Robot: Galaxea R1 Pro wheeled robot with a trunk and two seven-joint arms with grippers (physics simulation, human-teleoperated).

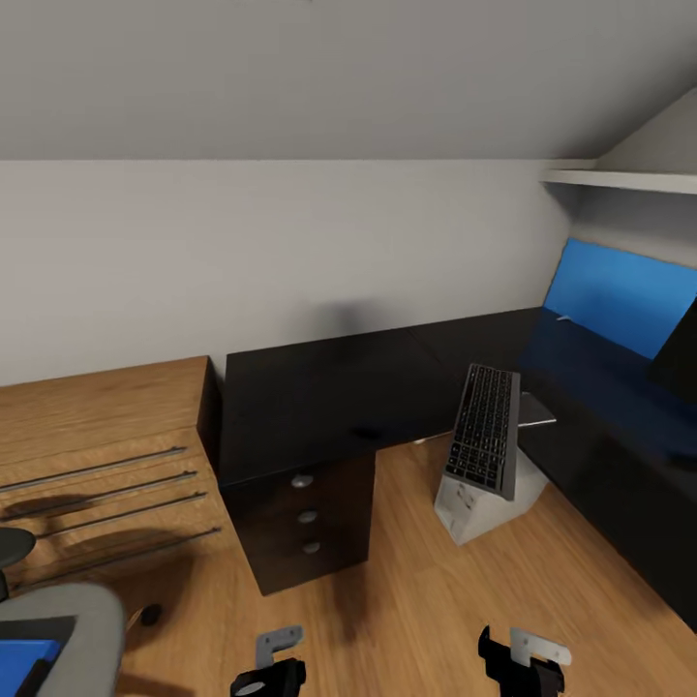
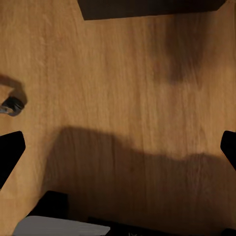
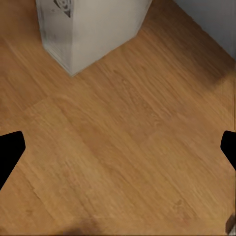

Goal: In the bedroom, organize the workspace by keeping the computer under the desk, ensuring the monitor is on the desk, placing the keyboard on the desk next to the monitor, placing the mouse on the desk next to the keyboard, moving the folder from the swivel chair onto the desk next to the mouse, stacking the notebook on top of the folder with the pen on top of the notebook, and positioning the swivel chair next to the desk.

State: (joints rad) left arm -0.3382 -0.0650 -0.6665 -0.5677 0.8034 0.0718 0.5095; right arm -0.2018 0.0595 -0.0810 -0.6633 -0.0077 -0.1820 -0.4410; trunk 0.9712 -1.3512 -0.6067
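Our left gripper [image 2: 118, 147] and right gripper [image 3: 118, 147] hang wide and empty over the floor. Centre-right, the keyboard [image 1: 484, 428] leans on the computer [image 1: 484, 503] beside the desk [image 1: 329, 397]; lower left, the folder [image 1: 24, 658] waits on the swivel chair [image 1: 68, 620]. Most remains.

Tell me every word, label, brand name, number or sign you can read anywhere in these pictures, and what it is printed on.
No text can be read anywhere.
Slim keyboard with dark keys in a silvery frame: key legends show as pale specks, too small to read.
Light grey boxy computer tower: a dark round emblem on its face, too blurred to read.
Glossy black desk, black drawer unit with silver knobs, bright blue wall panel: no markings.
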